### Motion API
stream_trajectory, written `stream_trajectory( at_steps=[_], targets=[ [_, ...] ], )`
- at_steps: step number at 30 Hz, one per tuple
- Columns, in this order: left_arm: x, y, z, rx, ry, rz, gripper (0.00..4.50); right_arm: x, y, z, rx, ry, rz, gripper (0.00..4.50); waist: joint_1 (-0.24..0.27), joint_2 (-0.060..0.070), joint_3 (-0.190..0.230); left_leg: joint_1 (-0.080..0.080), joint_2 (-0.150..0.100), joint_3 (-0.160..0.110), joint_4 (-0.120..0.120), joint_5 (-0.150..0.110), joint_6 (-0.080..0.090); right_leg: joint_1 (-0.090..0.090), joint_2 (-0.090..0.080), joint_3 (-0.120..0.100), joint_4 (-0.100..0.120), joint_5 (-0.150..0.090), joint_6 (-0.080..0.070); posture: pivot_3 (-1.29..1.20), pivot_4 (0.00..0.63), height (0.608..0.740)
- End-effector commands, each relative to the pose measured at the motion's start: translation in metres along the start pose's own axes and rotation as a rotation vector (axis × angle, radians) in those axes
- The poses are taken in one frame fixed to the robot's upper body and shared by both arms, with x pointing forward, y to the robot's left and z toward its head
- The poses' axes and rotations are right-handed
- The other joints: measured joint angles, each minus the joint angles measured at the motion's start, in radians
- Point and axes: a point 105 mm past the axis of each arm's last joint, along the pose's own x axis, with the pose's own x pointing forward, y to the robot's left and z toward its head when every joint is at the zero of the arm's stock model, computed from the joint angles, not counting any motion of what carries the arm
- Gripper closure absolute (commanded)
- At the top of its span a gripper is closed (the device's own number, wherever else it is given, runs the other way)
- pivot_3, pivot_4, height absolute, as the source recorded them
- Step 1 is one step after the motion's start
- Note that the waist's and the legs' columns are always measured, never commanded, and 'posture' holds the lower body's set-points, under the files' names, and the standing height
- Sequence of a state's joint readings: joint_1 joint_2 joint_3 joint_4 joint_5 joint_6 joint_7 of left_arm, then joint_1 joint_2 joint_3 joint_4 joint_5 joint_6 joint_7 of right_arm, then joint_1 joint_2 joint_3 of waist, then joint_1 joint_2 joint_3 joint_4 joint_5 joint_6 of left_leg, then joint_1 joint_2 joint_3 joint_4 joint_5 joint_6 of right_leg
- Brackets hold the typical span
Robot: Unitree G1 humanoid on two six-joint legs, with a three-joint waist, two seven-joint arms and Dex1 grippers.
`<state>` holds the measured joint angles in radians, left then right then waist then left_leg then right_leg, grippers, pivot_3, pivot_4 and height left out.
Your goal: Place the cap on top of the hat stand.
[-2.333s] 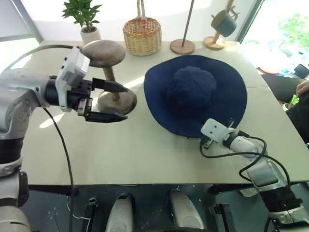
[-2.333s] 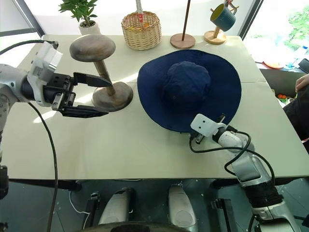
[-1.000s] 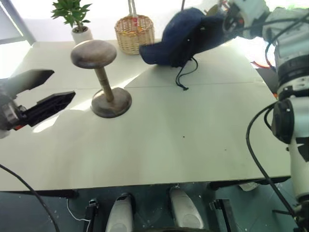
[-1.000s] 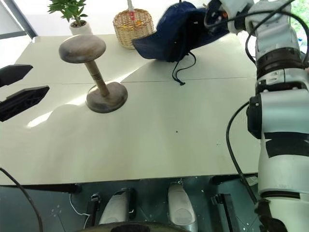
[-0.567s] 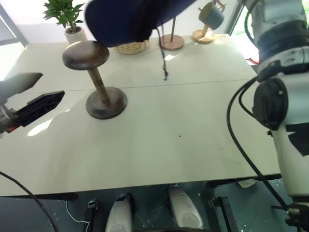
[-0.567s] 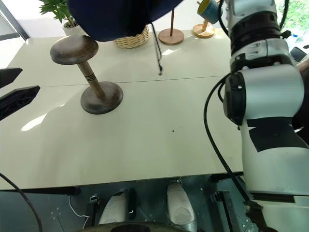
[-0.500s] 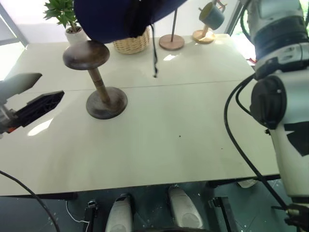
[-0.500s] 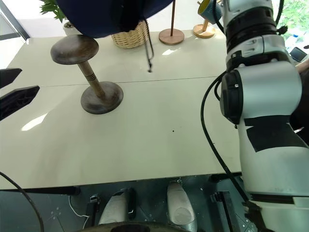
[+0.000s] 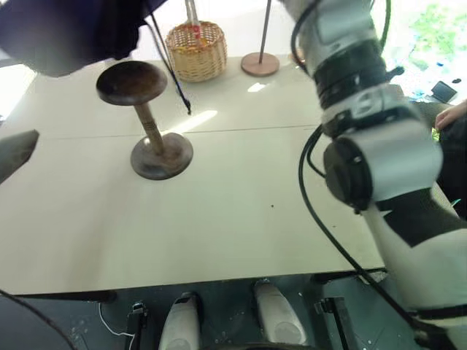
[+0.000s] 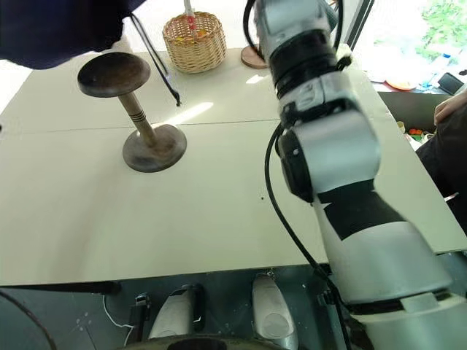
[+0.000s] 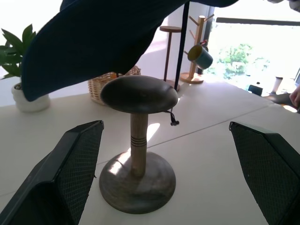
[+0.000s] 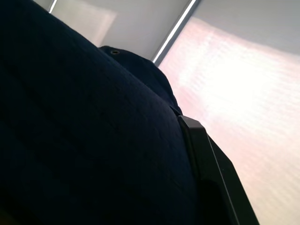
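The navy cap (image 9: 66, 29) hangs in the air over the hat stand (image 9: 133, 82) and a little to its left, with a gap between brim and dome in the left wrist view. Its dark chin cord (image 9: 171, 73) dangles beside the stand's top. My right gripper (image 12: 176, 124) is shut on the cap's fabric, and one black finger (image 12: 206, 173) shows against the cloth. The brown wooden stand (image 11: 139, 93) is upright on the table. My left gripper (image 11: 165, 125) is open, level with the stand and to its left, holding nothing.
At the table's far edge are a wicker basket (image 9: 193, 49), a thin pole on a round base (image 9: 260, 64), a mug tree with a mug (image 11: 197, 51) and a potted plant (image 11: 18, 79). A person's hand (image 9: 452, 117) is at the right edge.
My right arm has swung the cap leftward, from right of the stand to above and left of it, the cord trailing. My left gripper has drawn back left.
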<state>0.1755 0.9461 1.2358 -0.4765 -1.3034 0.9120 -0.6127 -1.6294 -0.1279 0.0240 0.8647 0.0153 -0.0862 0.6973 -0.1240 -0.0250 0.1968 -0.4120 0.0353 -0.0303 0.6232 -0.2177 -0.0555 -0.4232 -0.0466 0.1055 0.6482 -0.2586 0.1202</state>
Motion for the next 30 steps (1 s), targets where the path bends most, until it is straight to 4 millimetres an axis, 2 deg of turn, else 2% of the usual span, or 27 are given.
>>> stream_trajectory(
  at_steps=[1, 5, 8, 11, 15, 20, 25, 30],
  targets=[
    [-0.004, -0.004, 0.012, 0.035, -0.034, -0.002, 0.00, -0.007, 0.022, -0.003, -0.018, -0.027, 0.031, 4.48, 0.003, 0.000, 0.000, 0.000, 0.000, 0.000, 0.000, 0.001, -0.001, 0.000, 0.000, 0.000, 0.000, 0.000, 0.000, 0.00, 0.150, 0.740],
    [-0.006, -0.004, 0.015, 0.033, -0.038, 0.001, 0.00, -0.023, 0.042, -0.033, -0.049, 0.045, 0.026, 4.48, 0.002, 0.000, 0.000, 0.000, 0.000, 0.000, 0.000, 0.001, -0.002, 0.000, 0.000, 0.000, 0.001, 0.000, 0.000, 0.00, 0.150, 0.740],
    [-0.007, -0.002, 0.018, 0.027, -0.041, 0.005, 0.00, -0.038, 0.047, -0.045, -0.154, 0.069, -0.005, 4.48, 0.002, 0.000, 0.000, -0.001, 0.000, 0.000, -0.001, 0.001, -0.002, -0.002, 0.000, 0.000, 0.002, 0.000, 0.000, 0.00, 0.150, 0.740],
    [-0.008, 0.001, 0.021, 0.012, -0.048, 0.008, 0.00, -0.054, 0.062, -0.051, -0.291, 0.046, 0.020, 4.48, 0.002, 0.000, 0.000, -0.001, 0.000, 0.000, -0.001, 0.001, -0.002, -0.002, 0.000, 0.000, 0.001, 0.000, 0.001, 0.00, 0.150, 0.740],
    [-0.010, 0.003, 0.022, 0.000, -0.036, 0.010, 0.00, -0.074, 0.097, -0.073, -0.374, 0.049, 0.078, 4.48, -0.003, 0.000, 0.000, 0.000, 0.000, 0.000, -0.001, 0.001, -0.002, -0.002, 0.000, 0.000, 0.002, 0.000, 0.000, 0.00, 0.150, 0.740],
    [-0.012, 0.007, 0.022, -0.002, -0.017, 0.018, 0.00, -0.090, 0.124, -0.098, -0.468, 0.065, 0.089, 4.48, -0.001, 0.000, 0.000, 0.000, 0.000, 0.000, -0.001, 0.001, -0.002, -0.002, 0.001, 0.000, 0.002, 0.000, -0.001, 0.00, 0.150, 0.740],
    [-0.012, 0.008, 0.018, -0.013, 0.020, 0.007, 0.00, -0.096, 0.136, -0.127, -0.477, 0.135, 0.091, 4.48, -0.001, -0.001, 0.000, 0.000, 0.000, 0.000, -0.001, 0.001, -0.002, -0.002, 0.001, 0.000, 0.002, -0.001, -0.001, 0.00, 0.150, 0.740],
    [-0.013, 0.004, 0.005, 0.001, 0.100, -0.006, 0.00, -0.100, 0.142, -0.144, -0.556, 0.168, 0.149, 4.48, -0.001, -0.001, -0.001, 0.000, 0.000, 0.000, -0.001, 0.002, -0.003, -0.002, 0.000, 0.000, 0.002, -0.001, -0.001, 0.00, 0.150, 0.740]
  ],
)
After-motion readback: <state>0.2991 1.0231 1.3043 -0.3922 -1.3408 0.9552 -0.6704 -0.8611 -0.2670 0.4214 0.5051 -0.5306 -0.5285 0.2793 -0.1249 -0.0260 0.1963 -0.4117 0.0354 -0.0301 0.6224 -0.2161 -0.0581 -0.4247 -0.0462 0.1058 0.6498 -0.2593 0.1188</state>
